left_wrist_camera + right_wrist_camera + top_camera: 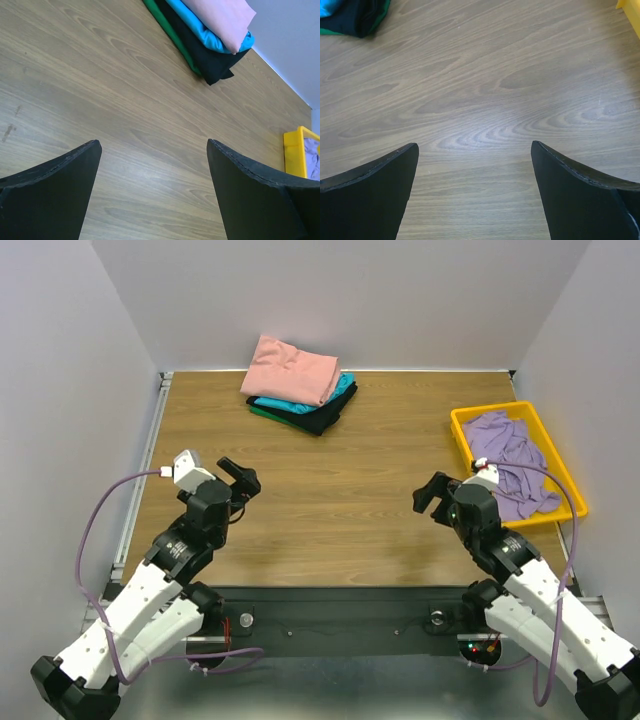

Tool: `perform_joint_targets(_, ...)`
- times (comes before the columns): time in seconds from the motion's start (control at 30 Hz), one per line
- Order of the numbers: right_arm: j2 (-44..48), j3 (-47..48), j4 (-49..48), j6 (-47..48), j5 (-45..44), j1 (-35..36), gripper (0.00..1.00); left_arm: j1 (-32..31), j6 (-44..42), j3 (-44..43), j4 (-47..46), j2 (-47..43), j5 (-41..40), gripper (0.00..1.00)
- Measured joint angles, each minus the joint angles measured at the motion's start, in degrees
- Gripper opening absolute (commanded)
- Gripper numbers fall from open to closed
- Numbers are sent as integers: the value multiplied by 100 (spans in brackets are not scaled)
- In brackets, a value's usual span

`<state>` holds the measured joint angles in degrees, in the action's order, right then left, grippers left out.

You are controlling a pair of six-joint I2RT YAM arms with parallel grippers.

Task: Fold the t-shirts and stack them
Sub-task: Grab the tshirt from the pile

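Note:
A stack of folded t-shirts [300, 390] lies at the back of the wooden table [330, 510], salmon-pink on top of teal, black and green; the stack [212, 35] also shows at the top of the left wrist view. A crumpled light purple t-shirt [515, 465] lies in the yellow tray [462, 430] at the right. My left gripper [240, 480] hovers open over bare wood at the left. My right gripper [432, 495] stands open just left of the tray. Nothing sits between the fingers of either gripper [154, 145] [475, 146].
Grey walls close in the table on three sides. A corner of the stack [350, 17] shows at the top left of the right wrist view. The tray's edge [295, 152] appears at the right of the left wrist view. Purple cables trail from both arms.

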<state>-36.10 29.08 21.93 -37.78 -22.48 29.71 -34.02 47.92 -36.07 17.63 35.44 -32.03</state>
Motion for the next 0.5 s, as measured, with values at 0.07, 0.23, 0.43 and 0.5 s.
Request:
perform_joint_targets(0.07, -37, 76, 9, 4, -4, 0, 100, 0, 4, 0, -42, 28, -2, 98)
perform_joint_targets(0.23, -411, 442, 7, 79, -188, 0, 100, 0, 116, 0, -363, 238, 11, 99)
perform_joint_targets(0.43, -1491, 1322, 20, 216, -1270, -2, 100, 2, 87, -94, -1051, 1019, 61, 98)
perform_joint_targets(0.5, -1823, 1606, 17, 278, -1554, -85, 100, 2, 11, -267, -1145, 1429, 87, 98)
